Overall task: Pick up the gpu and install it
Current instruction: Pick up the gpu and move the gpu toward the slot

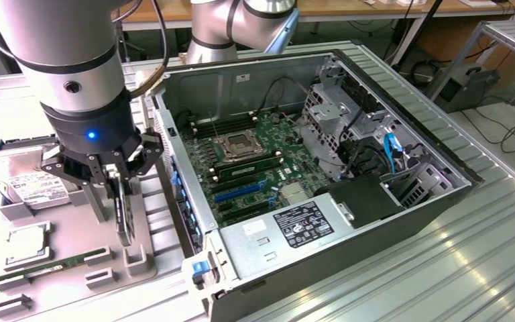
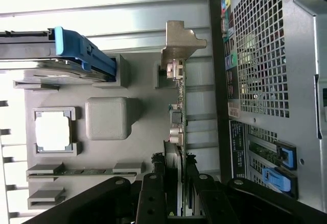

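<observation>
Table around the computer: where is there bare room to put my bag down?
The ribbed table is bare between the computer case and the exterior view's right edge. The grey tray is crowded: hard drive, chip, memory stick, graphics card at the gripper.

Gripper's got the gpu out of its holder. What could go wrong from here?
The gpu is on edge in the gripper, out of the gray holder; an off-vertical push by the gripper could jam or flex it.
The case wall rises close beside the holder, so the silver bracket might clip it in transit.
</observation>
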You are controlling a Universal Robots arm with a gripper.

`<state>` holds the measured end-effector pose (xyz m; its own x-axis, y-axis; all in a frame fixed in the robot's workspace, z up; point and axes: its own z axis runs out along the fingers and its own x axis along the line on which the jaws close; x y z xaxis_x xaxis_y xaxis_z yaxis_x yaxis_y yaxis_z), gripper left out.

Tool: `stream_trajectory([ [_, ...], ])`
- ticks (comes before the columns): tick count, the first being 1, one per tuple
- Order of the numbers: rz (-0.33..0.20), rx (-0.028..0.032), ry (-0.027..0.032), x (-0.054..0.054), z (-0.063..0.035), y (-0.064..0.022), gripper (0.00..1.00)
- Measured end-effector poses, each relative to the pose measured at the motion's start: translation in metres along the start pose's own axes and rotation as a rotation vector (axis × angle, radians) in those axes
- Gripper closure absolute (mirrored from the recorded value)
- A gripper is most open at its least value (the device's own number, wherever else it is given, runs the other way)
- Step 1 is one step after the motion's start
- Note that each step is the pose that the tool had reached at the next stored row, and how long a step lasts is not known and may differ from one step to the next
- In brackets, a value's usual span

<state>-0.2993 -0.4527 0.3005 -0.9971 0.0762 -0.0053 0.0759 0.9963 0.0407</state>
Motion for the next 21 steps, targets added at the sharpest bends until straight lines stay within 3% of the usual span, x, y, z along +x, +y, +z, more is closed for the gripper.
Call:
stream_trajectory([
  [21,0.000,0.0001,0.0001,0.0000,-0.0053,0.0002,0.74],
])
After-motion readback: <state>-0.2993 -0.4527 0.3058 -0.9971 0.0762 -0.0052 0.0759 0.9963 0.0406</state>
